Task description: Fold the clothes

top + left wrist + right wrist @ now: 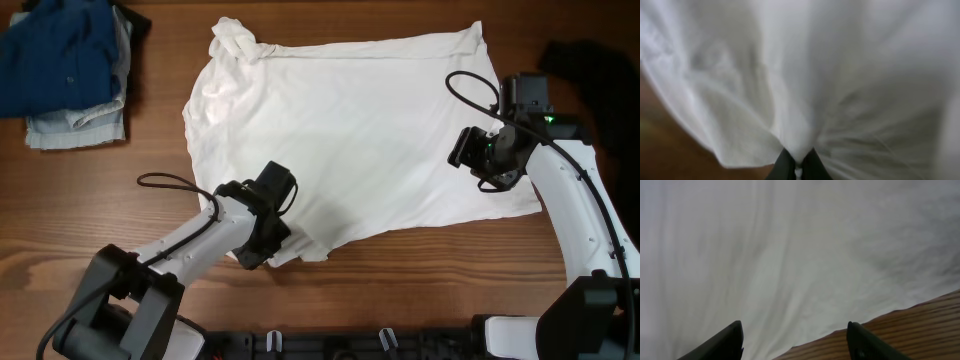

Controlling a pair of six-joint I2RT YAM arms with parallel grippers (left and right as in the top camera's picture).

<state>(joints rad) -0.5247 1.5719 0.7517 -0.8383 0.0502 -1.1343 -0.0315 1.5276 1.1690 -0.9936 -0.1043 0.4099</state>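
A large white T-shirt point(350, 130) lies spread out across the middle of the table, with a bunched knot of fabric at its far left corner. My left gripper point(266, 244) sits at the shirt's near left corner; in the left wrist view it point(799, 164) is shut on a pinch of the white fabric point(805, 90). At the shirt's right edge my right gripper point(463, 150) hovers open. Its fingers point(732, 337) frame the shirt's hem point(790, 280) and bare wood, with nothing between them. A black garment point(590, 70) lies at the far right.
A stack of folded blue and pale clothes point(65, 70) sits at the far left corner. Wooden tabletop point(420, 290) shows in front of the shirt. The right arm's cable point(470, 95) loops over the shirt's right side.
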